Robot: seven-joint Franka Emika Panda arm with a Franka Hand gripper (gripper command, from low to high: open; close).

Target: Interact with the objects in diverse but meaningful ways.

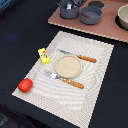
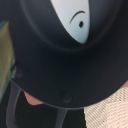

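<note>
A pale woven mat (image 1: 95,65) lies on a dark table (image 1: 20,30). At the mat's middle sits a round tan plate (image 1: 68,65). On the side of the plate nearer the board lies a knife (image 1: 79,56) with a brown handle and grey blade; on the opposite side lies a fork (image 1: 65,79) with a brown handle and pale head, just beside the plate's rim. A yellow block (image 1: 44,55) with red marks rests on the mat toward the exterior view's left of the plate, a little apart from it. A red tomato (image 1: 25,84) sits at the mat's edge near its corner, well apart from the plate.

A pinkish-brown board (image 1: 100,29) lies beyond the mat. On it stand two dark grey pots: one pot (image 1: 69,9) toward the exterior view's left, and a second pot (image 1: 91,14) just beside it with a long handle. At the exterior view's right edge a round bowl (image 1: 123,20) is partly cut off.

No arm shows in the exterior view. The wrist view is filled by a dark rounded object too close and blurred to identify, with a patch of the mat at one corner; whether the gripper is spread or pressed together cannot be told.
</note>
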